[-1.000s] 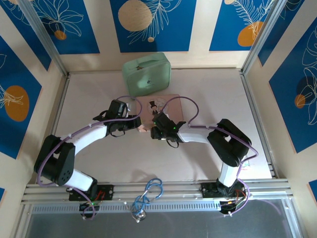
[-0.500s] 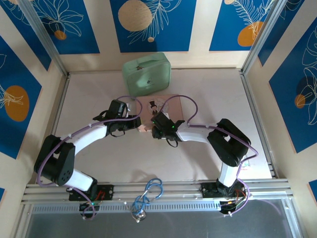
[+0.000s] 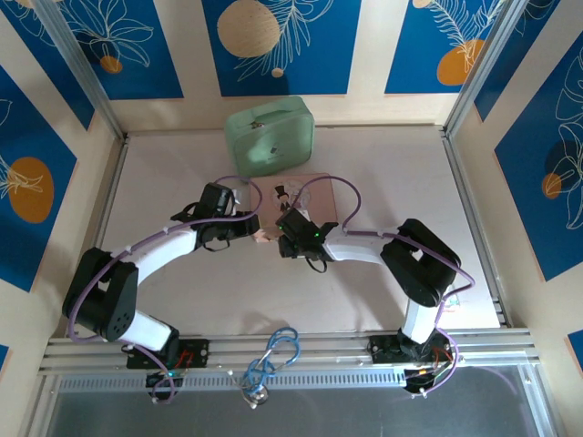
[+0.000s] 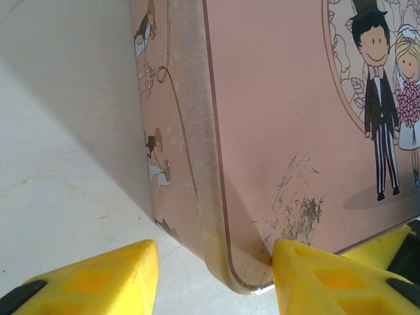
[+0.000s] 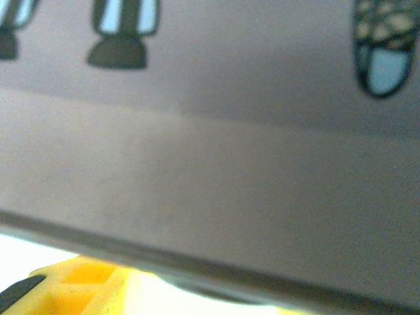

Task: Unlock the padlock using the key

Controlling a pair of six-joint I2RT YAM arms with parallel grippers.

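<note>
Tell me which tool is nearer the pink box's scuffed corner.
Left. The left tool straddles that corner of the pink box, a finger on each side; the right tool sits further along the box's near edge.

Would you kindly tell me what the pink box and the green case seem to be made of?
Pink box: probably printed tin, satin sheen; rolled lid rim, scratched paint near the corner. Green case: perhaps fabric or moulded foam, matte; rounded, soft-looking edges.

A robot test booth: aluminium rails [image 3: 337, 357], blue-patterned wall panels [image 3: 314, 55]
</note>
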